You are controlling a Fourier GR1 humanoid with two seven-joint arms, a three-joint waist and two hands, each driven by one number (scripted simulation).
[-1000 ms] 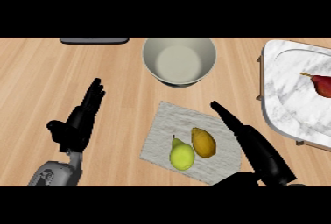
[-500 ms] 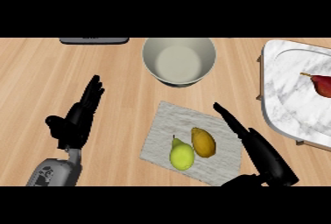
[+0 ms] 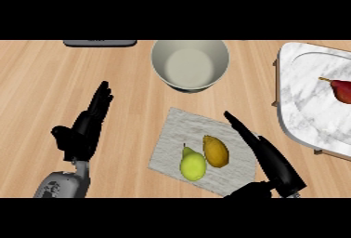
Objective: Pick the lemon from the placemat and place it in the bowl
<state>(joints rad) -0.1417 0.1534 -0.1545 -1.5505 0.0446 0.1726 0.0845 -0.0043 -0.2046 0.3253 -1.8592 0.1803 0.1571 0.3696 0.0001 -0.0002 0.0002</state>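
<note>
An orange-yellow lemon (image 3: 215,151) lies on the grey placemat (image 3: 179,135), touching a yellow-green pear (image 3: 192,163) on its left. My right hand (image 3: 264,154) is open, its straight fingers pointing up-left over the mat's right edge, just right of the lemon and apart from it. The white bowl (image 3: 190,65) stands empty beyond the mat, at the top centre. My left hand (image 3: 86,126) rests open on the left with fingers up, holding nothing.
A marble tray (image 3: 305,107) with a red pear (image 3: 338,89) fills the right side. A dark flat object (image 3: 99,42) lies at the counter's far edge, top left. Bare wood separates the left hand and the mat.
My right forearm has shifted slightly left toward the lemon, and the fingertips have hardly moved. The left hand is nearly still. The fruit has not moved.
</note>
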